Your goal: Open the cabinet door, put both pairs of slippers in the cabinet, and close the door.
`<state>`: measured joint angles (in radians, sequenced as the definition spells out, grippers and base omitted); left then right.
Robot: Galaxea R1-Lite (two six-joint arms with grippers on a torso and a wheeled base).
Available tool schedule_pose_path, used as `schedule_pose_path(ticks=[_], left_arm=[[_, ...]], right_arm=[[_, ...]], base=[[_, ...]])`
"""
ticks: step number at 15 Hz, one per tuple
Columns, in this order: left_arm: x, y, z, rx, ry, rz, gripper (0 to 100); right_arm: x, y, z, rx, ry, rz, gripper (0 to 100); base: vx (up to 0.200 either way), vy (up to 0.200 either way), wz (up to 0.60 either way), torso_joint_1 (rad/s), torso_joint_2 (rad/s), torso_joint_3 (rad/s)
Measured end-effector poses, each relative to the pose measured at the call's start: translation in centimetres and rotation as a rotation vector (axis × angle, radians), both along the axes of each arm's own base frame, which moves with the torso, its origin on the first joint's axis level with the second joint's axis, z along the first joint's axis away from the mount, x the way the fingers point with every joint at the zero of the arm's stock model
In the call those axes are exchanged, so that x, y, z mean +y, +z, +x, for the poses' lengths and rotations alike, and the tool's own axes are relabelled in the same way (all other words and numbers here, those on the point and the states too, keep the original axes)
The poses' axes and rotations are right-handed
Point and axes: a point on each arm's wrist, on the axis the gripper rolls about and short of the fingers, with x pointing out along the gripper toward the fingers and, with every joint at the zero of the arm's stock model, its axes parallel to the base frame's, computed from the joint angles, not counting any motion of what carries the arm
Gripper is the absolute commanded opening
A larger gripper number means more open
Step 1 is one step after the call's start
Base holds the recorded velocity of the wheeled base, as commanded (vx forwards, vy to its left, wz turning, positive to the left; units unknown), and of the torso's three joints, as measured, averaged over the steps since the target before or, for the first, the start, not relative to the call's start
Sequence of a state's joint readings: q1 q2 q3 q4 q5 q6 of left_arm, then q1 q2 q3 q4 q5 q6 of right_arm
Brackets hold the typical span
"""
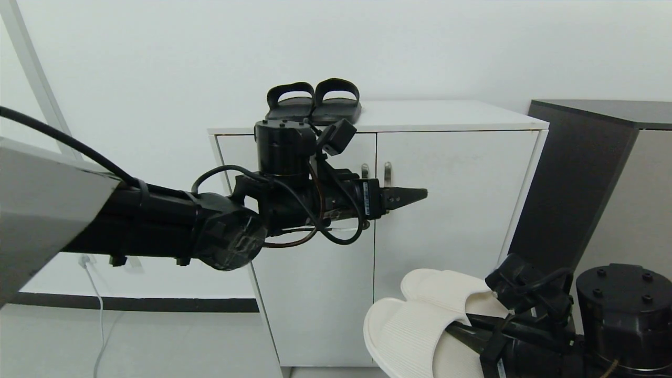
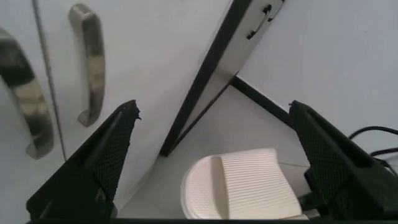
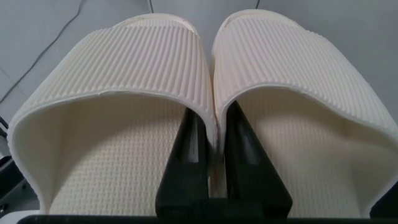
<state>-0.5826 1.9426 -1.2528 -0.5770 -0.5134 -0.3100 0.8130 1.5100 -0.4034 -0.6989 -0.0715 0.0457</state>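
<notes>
The white cabinet [image 1: 451, 210] has both doors closed, with two metal handles [image 1: 387, 171] at the centre seam. A pair of black slippers [image 1: 313, 100] rests on its top. My left gripper [image 1: 417, 195] hovers in front of the right door just below the handles; in the left wrist view the gripper [image 2: 211, 112] is open, with the handles [image 2: 90, 68] off to one side. My right gripper [image 3: 214, 168] is low at the right, shut on the touching inner walls of the white slippers [image 3: 143, 68], a finger inside each. The white slippers [image 1: 420, 325] are held in front of the cabinet's lower part.
A tall dark grey unit [image 1: 577, 184] stands right against the cabinet. A white cable [image 1: 100, 315] hangs from a wall socket at the lower left. Open floor lies left of the cabinet.
</notes>
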Motion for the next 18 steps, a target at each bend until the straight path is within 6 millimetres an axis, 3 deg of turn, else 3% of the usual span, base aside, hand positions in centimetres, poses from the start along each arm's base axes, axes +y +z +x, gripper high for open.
schedule_pose_path(ticks=[8, 18], left_arm=[[0.3, -0.6, 1.9, 0.010, 0.138, 0.021, 100], [-2.3, -1.3, 3.9, 0.023, 0.197, 0.049, 100]], right_arm=[[0.0, 0.0, 0.0, -0.005, -0.003, -0.002, 0], [0.0, 0.2, 0.0, -0.014, -0.003, 0.004, 0]], base=[[0.000, 0.000, 0.00, 0.000, 0.00, 0.000], [0.000, 0.000, 0.00, 0.000, 0.00, 0.000]])
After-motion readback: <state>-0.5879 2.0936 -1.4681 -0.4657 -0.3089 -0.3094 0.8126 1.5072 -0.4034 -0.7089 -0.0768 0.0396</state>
